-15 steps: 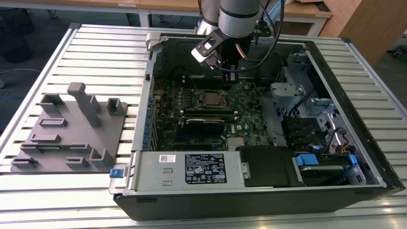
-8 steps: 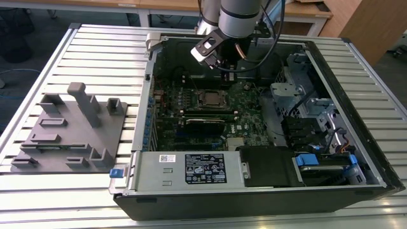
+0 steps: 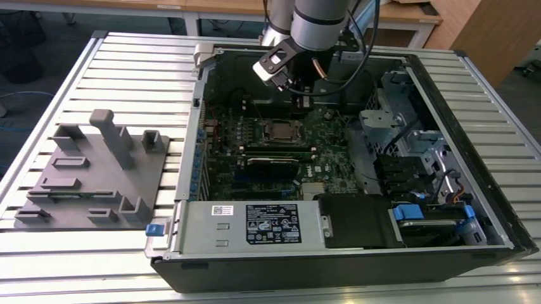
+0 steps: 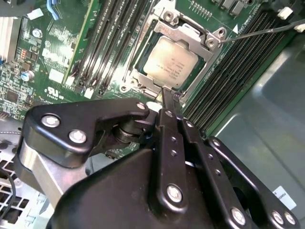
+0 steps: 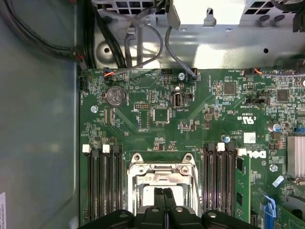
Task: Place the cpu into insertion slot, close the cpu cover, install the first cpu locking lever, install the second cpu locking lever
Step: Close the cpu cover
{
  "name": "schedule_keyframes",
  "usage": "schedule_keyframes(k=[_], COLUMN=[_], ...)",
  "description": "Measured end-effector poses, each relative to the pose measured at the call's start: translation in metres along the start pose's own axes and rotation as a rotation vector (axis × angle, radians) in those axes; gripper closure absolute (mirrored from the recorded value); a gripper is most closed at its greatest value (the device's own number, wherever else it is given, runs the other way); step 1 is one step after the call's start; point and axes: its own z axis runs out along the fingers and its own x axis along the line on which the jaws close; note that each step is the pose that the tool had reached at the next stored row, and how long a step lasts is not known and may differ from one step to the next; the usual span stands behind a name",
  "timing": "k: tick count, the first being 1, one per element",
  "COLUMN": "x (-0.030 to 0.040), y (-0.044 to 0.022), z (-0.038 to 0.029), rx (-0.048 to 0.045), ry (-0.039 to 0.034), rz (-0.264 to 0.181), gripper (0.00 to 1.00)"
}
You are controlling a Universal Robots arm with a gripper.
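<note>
Claw [image 4: 167,95] hovers closed over dull silver square cpu [image 4: 170,62].

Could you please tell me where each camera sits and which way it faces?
Exterior view: off the arm, looking down into the open computer case; the arm shows.
First wrist view: on the wrist, facing squarely onto the motherboard; the shut gripper shows.
Second wrist view: on the wrist, looking slantwise past the gripper at the cpu.
Both wrist views share the gripper and the insertion slot.
</note>
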Motion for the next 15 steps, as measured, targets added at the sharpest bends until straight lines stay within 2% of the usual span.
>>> schedule_keyframes(k=[3,9,15], x=[0.0,-0.0002,-0.0003], y=[-0.001,-0.0075,-0.0082], z=[0.0019,0.0086,0.0089], rx=[-0.0002,-0.001,-0.001], ry=[0.0002,0.0002,0.0001], rz=[0.0,0.0,0.0], gripper=[0.9,0.9,0.9])
